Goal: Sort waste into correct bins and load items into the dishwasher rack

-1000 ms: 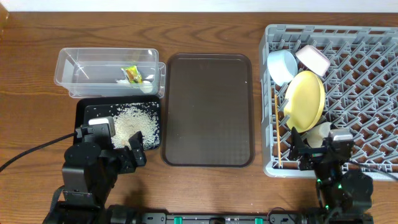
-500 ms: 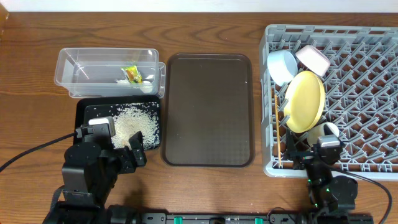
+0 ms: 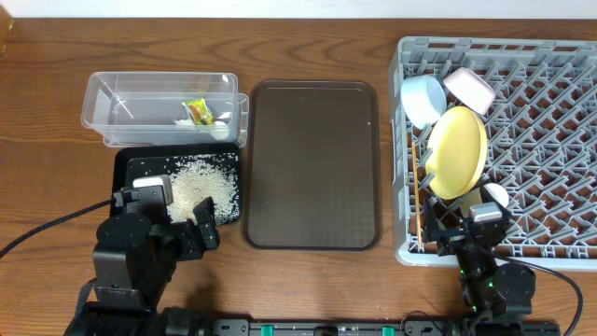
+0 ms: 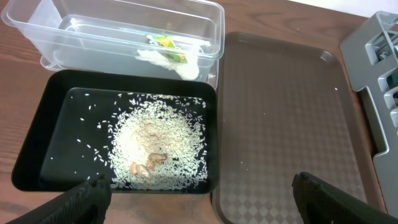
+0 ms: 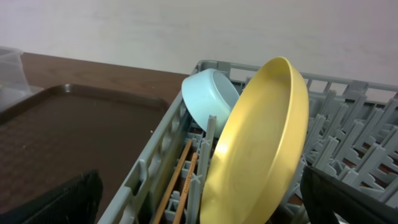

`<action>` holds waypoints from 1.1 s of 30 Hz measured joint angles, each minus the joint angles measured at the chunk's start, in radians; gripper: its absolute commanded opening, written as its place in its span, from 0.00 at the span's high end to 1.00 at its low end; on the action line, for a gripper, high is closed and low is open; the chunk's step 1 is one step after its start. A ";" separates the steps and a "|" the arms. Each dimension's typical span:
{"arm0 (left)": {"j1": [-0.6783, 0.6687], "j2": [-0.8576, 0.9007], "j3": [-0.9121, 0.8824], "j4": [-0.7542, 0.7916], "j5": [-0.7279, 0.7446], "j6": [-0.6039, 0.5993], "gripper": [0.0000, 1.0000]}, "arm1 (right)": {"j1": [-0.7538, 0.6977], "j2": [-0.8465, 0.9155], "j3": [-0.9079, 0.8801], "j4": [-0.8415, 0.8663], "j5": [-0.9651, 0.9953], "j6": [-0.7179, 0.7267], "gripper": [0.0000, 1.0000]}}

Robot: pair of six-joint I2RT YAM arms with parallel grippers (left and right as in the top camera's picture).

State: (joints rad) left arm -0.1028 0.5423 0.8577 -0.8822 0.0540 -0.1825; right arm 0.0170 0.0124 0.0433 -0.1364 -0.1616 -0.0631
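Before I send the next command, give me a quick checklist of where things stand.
1. Snack wrapper in clear tub: ok.
2. Rice in black tray: ok.
3. Yellow plate, blue bowl and white bowl in rack: ok.
4. Chopsticks inside rack's edge: ok.
5. Cup in rack: ok; seated upright: cannot tell.
6. Left pincer and right pincer open, holding nothing: ok.

Wrapper (image 3: 197, 111) in tub (image 3: 98, 98), rice (image 3: 201, 187) in shallow tray (image 3: 133, 170) before it, serving tray (image 3: 312, 168) right, rack (image 3: 550, 140) farthest right
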 measured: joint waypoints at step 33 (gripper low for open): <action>0.002 -0.003 -0.003 -0.014 0.000 0.000 0.04 | 0.000 0.000 0.000 0.000 -0.003 0.000 0.01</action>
State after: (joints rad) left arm -0.1013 0.5392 0.8551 -0.8967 0.0540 -0.1825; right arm 0.0166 0.0124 0.0433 -0.1360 -0.1646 -0.0631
